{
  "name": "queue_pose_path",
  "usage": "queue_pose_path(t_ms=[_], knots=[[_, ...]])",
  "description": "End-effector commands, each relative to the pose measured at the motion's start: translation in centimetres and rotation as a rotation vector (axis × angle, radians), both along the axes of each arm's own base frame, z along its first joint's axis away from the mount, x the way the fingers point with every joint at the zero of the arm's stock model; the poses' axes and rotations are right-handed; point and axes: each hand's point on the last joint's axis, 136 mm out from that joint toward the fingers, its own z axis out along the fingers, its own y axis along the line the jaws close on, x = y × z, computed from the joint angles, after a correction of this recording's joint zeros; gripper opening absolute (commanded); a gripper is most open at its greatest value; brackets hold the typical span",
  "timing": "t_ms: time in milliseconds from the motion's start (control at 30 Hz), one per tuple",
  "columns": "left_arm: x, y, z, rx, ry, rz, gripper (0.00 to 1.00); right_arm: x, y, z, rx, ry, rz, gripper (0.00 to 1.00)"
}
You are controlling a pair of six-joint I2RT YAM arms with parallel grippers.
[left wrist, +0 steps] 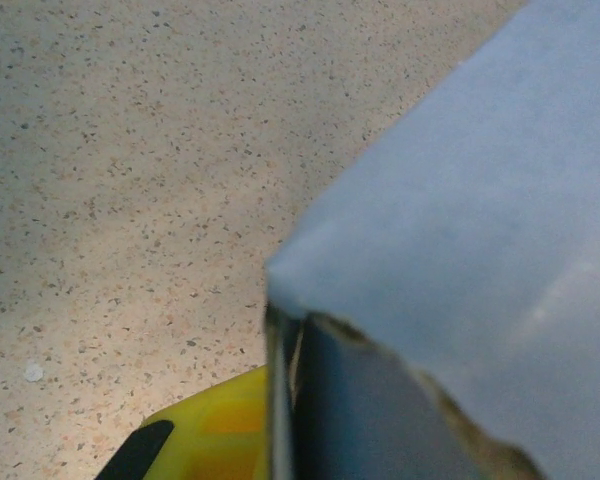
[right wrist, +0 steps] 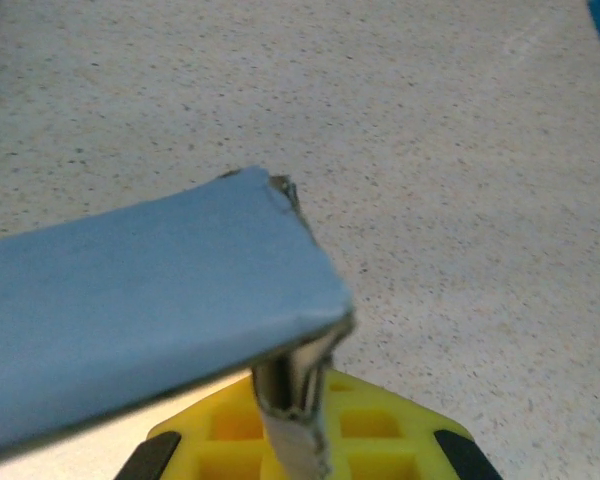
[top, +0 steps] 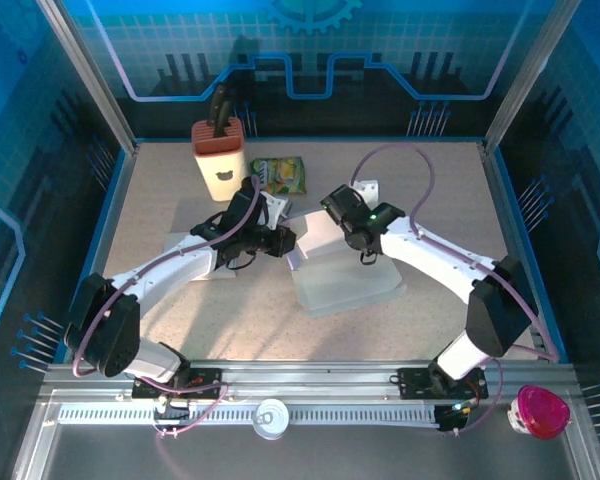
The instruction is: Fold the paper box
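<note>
Seen from above, two white arms reach across a speckled bench (top: pixel 160 210) and meet near its middle. On the left, the left end effector (top: pixel 283 243) is closed at the left edge of a raised flap of the paper box (top: pixel 345 282). The box is a pale, mostly flat sheet lying mid-bench between the two arms. In the left wrist view the flap is a blurred grey-blue panel across the right side. It sits so close that the contact is hard to make out. That the end effector pinches the paper is a judgement, made from the flap's edge running down beside a yellow finger pad (left wrist: pixel 205 435) at the bottom. The box looks light, thin and easily creased. It will likely bend wherever it is pushed, spring back where it is not scored, and slide on the smooth bench. It is probably best pinched close to a fold line or a flap's corner while the other arm steadies the base. On the right, the right end effector (right wrist: pixel 292 428) is clamped shut on a flap's corner, with the paper's edge running down between its yellow pads. From above, the arms hide the box's far edge, so how many flaps stand up cannot be told. Both wrist views are out of focus on the paper.
</note>
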Motion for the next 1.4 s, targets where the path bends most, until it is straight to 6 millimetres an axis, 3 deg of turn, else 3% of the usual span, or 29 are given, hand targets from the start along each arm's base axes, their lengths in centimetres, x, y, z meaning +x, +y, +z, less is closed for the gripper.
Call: queue_pose_path(t_ms=[0,200,400,500,733,1000,1367], knots=[[0.6,-0.6,2.2,-0.045,-0.032,-0.007,0.00,-0.9,-2.9,0.6,-0.150,-0.024,-0.111,0.00],[1.0,-0.1,-0.1,0.000,-0.017,0.022,0.00,-1.7,-0.6,0.3,-0.054,-0.065,-0.024,0.00],[1.9,0.0,-4.0,0.079,-0.042,0.098,0.00,-2.8,-0.8,-1.9,0.015,-0.083,-0.039,0.00],[2.2,-0.1,-5.7,0.094,-0.060,0.133,0.17,-3.2,-1.2,-3.3,0.011,-0.062,-0.070,0.00],[1.8,-1.0,-8.6,0.052,-0.062,0.104,0.22,-2.9,-1.3,-6.4,0.038,0.023,-0.072,0.00],[2.1,-1.7,-9.9,0.056,-0.073,0.076,0.19,-2.6,-0.5,-7.0,0.060,0.037,-0.029,0.00],[3.8,-0.5,-8.7,0.144,-0.165,0.114,0.17,-2.6,-0.2,-8.1,0.045,0.079,0.024,0.00]])
